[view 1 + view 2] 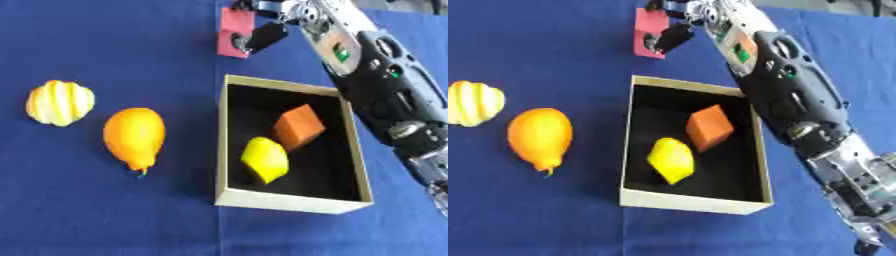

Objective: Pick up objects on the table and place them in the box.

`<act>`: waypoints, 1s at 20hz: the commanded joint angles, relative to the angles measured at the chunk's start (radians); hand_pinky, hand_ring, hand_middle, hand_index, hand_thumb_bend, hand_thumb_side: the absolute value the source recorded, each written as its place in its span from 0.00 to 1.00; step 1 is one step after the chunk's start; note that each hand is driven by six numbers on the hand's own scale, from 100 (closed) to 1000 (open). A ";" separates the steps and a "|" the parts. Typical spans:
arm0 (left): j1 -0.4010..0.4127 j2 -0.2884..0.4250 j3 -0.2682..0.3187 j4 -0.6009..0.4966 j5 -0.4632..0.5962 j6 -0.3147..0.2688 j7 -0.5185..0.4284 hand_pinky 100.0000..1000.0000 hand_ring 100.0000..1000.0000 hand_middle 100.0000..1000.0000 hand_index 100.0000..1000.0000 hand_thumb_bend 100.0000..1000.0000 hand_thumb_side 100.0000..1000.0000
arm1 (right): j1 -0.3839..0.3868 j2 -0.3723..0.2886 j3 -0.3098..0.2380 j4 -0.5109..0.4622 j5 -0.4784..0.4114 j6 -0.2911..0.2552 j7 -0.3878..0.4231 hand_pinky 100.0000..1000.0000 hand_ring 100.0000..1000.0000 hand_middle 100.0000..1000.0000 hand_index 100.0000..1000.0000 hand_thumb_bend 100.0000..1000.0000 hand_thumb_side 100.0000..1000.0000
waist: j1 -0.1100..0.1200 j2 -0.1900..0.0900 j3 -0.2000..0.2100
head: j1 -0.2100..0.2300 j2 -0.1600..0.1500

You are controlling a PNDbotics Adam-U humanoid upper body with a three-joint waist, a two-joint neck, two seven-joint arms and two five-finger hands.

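Setting: looks like a robotics lab or test bench, not a home. The surface (105,210) is covered edge to edge with a plain blue cloth. The props are a box (293,202) with a black inside, toy-like fruit (134,136) (glossy, uniform colour) and plain coloured blocks (298,126). A black and silver robot arm (794,100) with exposed joints reaches across the right side.
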 commanded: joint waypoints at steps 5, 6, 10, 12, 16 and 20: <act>-0.013 0.011 0.015 -0.015 0.001 -0.003 -0.002 0.85 0.78 0.69 0.88 0.00 0.36 | -0.017 -0.010 -0.012 0.000 -0.001 0.002 -0.002 1.00 1.00 0.88 1.00 0.00 0.55 | 0.006 -0.016 0.002 | -0.005 -0.017; -0.014 0.011 0.015 -0.015 0.001 -0.003 -0.002 0.85 0.78 0.69 0.88 0.00 0.36 | -0.017 -0.010 -0.011 0.000 -0.003 0.002 -0.002 1.00 1.00 0.87 1.00 0.00 0.55 | 0.006 -0.016 0.002 | -0.006 -0.017; -0.014 0.010 0.015 -0.015 0.001 -0.004 -0.003 0.85 0.78 0.68 0.88 0.00 0.37 | -0.016 -0.009 -0.009 0.000 -0.008 0.000 -0.002 1.00 1.00 0.83 1.00 0.00 0.56 | 0.006 -0.014 0.002 | -0.008 -0.019; -0.014 0.009 0.016 -0.015 0.001 -0.003 -0.003 0.85 0.78 0.68 0.88 0.00 0.37 | -0.015 -0.010 -0.009 -0.002 -0.008 -0.001 -0.004 1.00 1.00 0.78 0.94 0.00 0.48 | 0.007 -0.014 0.001 | -0.008 -0.017; -0.013 0.008 0.017 -0.015 0.000 -0.002 -0.005 0.85 0.77 0.68 0.88 0.00 0.37 | -0.013 -0.011 -0.006 -0.011 -0.006 0.007 -0.022 1.00 0.99 0.62 0.82 0.00 0.24 | 0.008 -0.013 -0.001 | -0.007 -0.015; -0.014 0.006 0.017 -0.015 -0.001 -0.003 -0.010 0.85 0.77 0.68 0.87 0.00 0.37 | -0.010 -0.010 -0.003 -0.019 -0.014 0.033 -0.058 0.98 0.93 0.52 0.77 0.00 0.05 | 0.009 -0.015 0.001 | -0.008 -0.015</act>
